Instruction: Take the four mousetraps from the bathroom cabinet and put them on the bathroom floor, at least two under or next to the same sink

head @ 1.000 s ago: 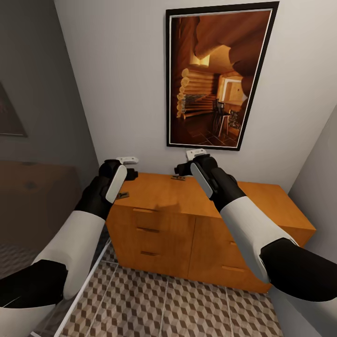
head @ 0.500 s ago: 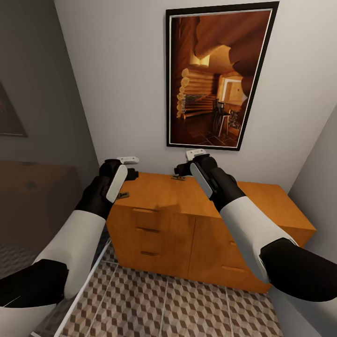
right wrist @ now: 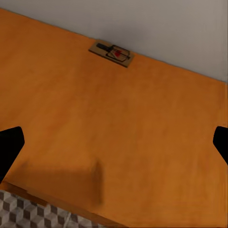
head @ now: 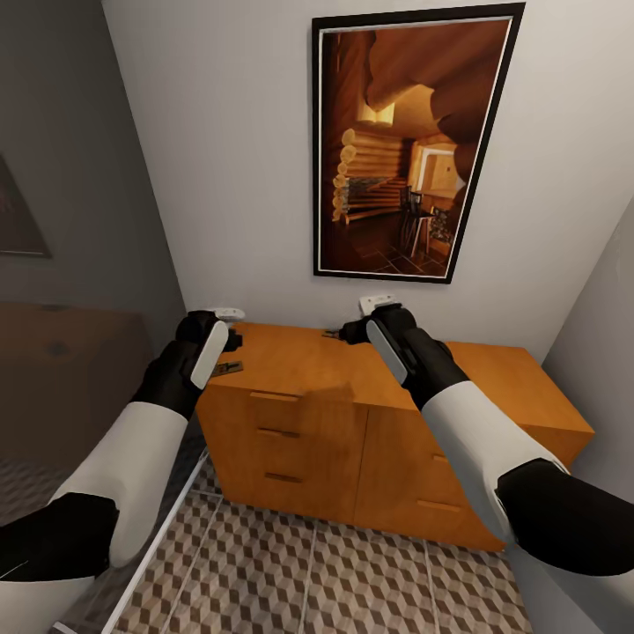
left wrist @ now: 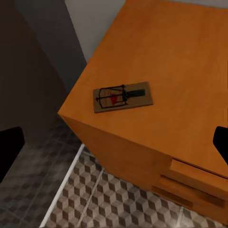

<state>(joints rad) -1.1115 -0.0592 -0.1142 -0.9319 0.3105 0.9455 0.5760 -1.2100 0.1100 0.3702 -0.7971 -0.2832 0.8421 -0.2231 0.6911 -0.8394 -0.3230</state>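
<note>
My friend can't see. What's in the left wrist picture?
A small wooden mousetrap with a red mark lies flat near the corner of an orange-brown cabinet. Below are drawer handles and a cube-patterned tile floor.

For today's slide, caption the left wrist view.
One mousetrap lies flat near the cabinet's top corner, above patterned floor tiles.

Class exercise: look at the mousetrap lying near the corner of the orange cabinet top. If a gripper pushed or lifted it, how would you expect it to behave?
The mousetrap is a thin flat board, so it will probably slide rather than roll or tip. It lies close to the cabinet top's corner, so a push could send it over the edge. It looks stiff and light, but its low profile may make gripping awkward.
</note>
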